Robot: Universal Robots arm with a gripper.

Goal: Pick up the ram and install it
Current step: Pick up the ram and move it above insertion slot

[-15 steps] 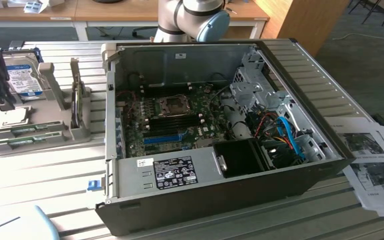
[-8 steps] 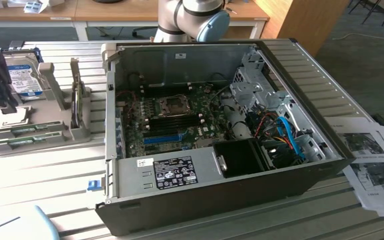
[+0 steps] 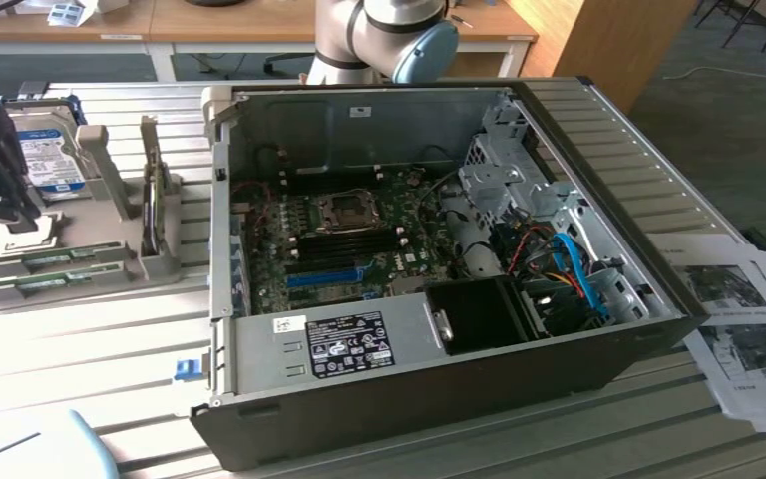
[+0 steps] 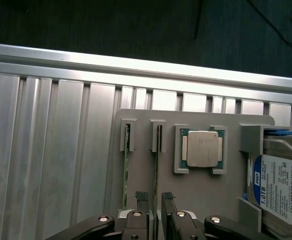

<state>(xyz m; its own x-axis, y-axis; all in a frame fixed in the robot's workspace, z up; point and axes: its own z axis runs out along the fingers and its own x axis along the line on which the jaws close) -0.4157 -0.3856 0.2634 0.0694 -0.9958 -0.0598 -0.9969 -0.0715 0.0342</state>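
Wrist view, claw seen with jaws apart — set astride the ram, stood on edge in the grey holder, processor seated beside it, hard drive at the holder's edge.

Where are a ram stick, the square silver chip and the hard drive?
ram stick (image 4: 159, 165): wrist view, its thin upturned edge.
square silver chip (image 4: 202, 149): wrist view, middle of its lid.
hard drive (image 4: 281, 185): wrist view, its white label.
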